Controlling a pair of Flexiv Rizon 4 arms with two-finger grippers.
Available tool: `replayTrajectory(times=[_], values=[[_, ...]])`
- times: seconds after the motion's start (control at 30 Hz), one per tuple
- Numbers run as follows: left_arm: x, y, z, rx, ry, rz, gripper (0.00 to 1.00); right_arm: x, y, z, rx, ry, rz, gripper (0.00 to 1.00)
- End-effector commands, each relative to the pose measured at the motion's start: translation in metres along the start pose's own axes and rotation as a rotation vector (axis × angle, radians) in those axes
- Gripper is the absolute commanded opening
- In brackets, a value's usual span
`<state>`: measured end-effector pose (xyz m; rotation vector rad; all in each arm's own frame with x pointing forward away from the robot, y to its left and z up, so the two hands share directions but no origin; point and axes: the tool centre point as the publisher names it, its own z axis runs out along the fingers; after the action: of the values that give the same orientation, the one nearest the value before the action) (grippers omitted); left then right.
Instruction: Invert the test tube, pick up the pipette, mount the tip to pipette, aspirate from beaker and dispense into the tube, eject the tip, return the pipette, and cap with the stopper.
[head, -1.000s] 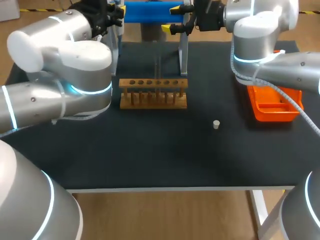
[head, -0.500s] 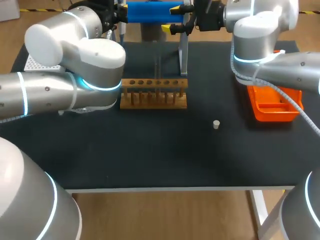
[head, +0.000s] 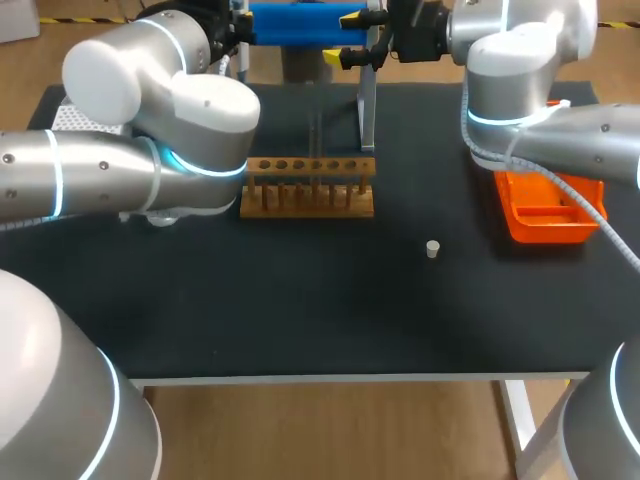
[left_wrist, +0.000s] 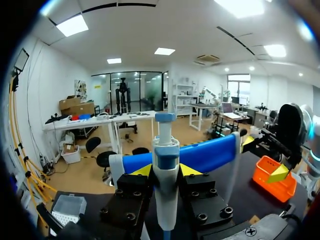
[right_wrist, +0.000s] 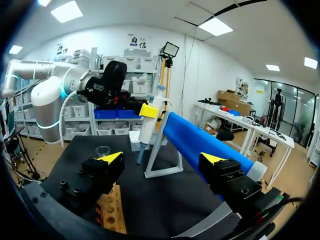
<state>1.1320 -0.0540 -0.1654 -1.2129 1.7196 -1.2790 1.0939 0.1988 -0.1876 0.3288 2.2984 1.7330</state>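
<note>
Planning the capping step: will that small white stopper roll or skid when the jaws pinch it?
The stopper looks tiny and light, standing alone on the flat table, so an off-centre touch would probably skid it. It seems round, so once toppled it may roll.

Our left arm is built of fat silvery-grey tubes with white rounded caps at the joints, and a thin ring of cyan light glows around each joint. Small dark screw heads dot its shell. Our right arm has the same grey-and-white shell and the same cyan rings; a white cable runs loosely along its outside. Our left end effector is two matte black blocks studded with round socket-head screws, each finger ending in a bright yellow wedge. Our right end effector matches it: black angular blocks, visible screws, yellow pointed tips.
</note>
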Motion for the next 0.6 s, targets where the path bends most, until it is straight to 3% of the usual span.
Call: replayTrajectory(times=[0.03, 0.6], values=[[-0.003, 0.0, 0.007, -0.01, -0.013, -0.009, 0.0, -0.001, 0.0, 0.0, 0.001, 0.001, -0.001, 1.0], [-0.011, 0.003, 0.022, -0.05, -0.095, -0.066, 0.0, -0.001, 0.0, 0.0, 0.001, 0.001, -0.001, 1.0]])
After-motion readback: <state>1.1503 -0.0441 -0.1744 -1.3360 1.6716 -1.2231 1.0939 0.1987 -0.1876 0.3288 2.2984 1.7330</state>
